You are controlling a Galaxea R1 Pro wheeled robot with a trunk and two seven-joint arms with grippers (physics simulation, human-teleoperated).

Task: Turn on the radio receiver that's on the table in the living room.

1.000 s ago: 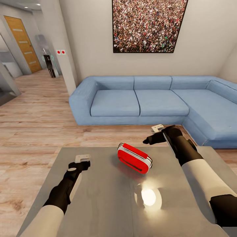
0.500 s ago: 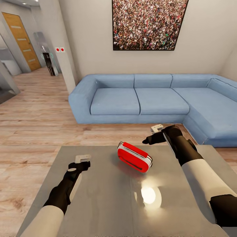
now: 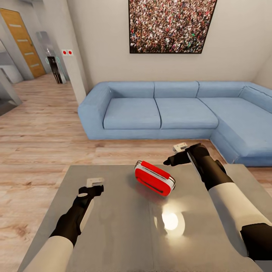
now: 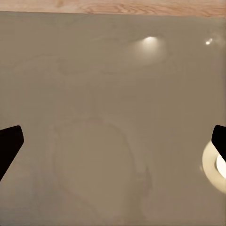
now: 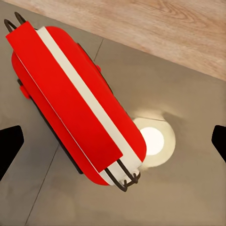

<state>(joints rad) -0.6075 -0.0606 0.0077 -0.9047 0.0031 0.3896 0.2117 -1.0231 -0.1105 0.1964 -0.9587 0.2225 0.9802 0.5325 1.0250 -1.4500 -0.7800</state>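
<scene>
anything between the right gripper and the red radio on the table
Nothing visible stands between them. The right gripper hangs open above the radio receiver, with only bare table around it.

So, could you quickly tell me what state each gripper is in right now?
Left gripper: open, holding nothing, over the table.
Right gripper: open, holding nothing, above the radio receiver.

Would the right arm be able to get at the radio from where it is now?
Probably yes. The right gripper, open, hangs above the radio over the table, and nothing stands between them.
</scene>
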